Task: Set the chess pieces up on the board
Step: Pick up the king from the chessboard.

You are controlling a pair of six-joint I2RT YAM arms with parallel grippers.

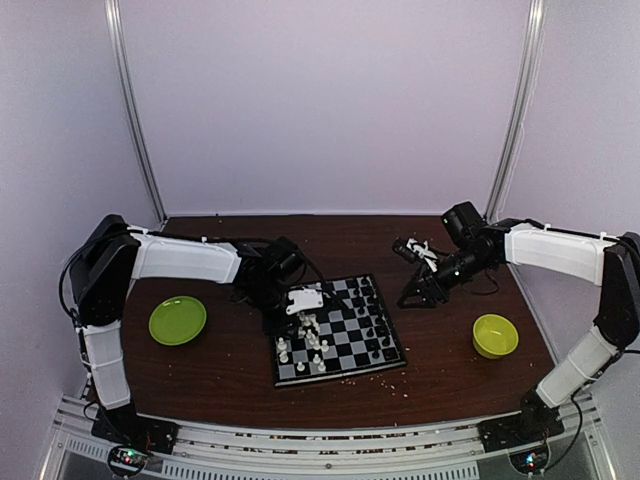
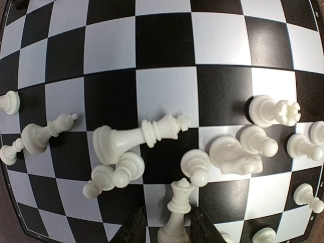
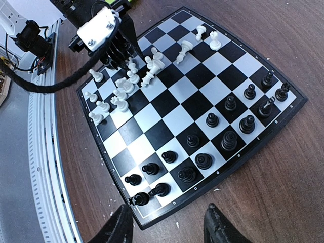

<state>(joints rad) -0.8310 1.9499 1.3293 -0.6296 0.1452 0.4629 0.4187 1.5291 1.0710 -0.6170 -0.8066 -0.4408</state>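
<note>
Inspecting the left claw [image 2: 167, 215] through its wrist camera, I found its fingers on either side of one toppled white piece [image 2: 179, 197] at the bottom edge of the frame; whether they pinched it I could not tell. The right claw [image 3: 168, 211] was spread and empty above the table [image 3: 263, 192], just off the board's right rim. The board [image 1: 355, 345] lay at the centre of the overhead view. In the right wrist view, white pieces [image 3: 126, 88], several toppled, crowded its upper left. Black pieces [image 3: 228, 139] stood in two rows along its lower right.
</note>
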